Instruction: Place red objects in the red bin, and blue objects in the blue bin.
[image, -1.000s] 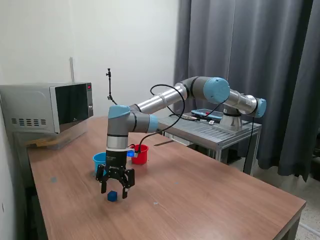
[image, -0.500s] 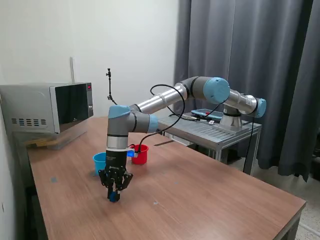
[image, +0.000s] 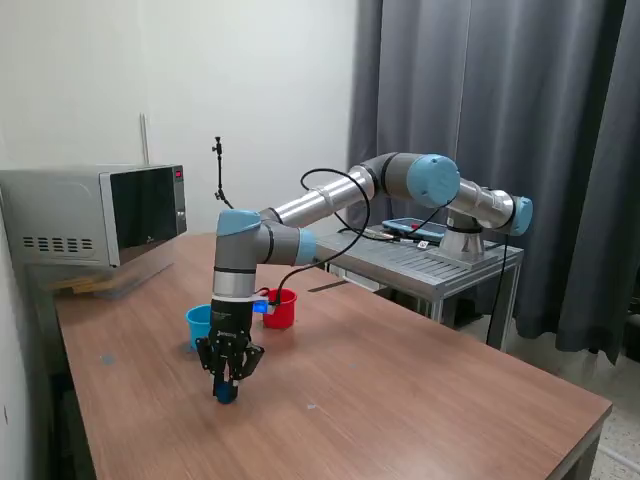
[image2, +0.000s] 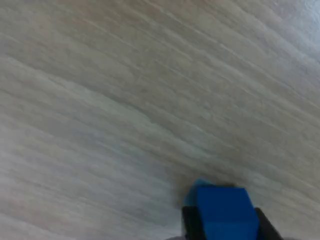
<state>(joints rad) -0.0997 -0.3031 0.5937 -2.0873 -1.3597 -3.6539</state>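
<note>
Wrist view, gripper (image2: 223, 227) clamping blue cube (image2: 225, 212) (table (image2: 125, 100) blurred)

White wall (image: 250, 90), grey curtains (image: 500, 100), wooden table (image: 400, 390), microwave (image: 95, 215), metal side table (image: 440, 262)

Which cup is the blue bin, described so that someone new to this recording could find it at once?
Start at the microwave on the wooden table, then look toward the exterior view's right, to the arm's upright wrist section. Two small cups stand behind it there. The blue bin is the light cyan one on the exterior view's left, while the red bin is red and sits on the other side.
</note>
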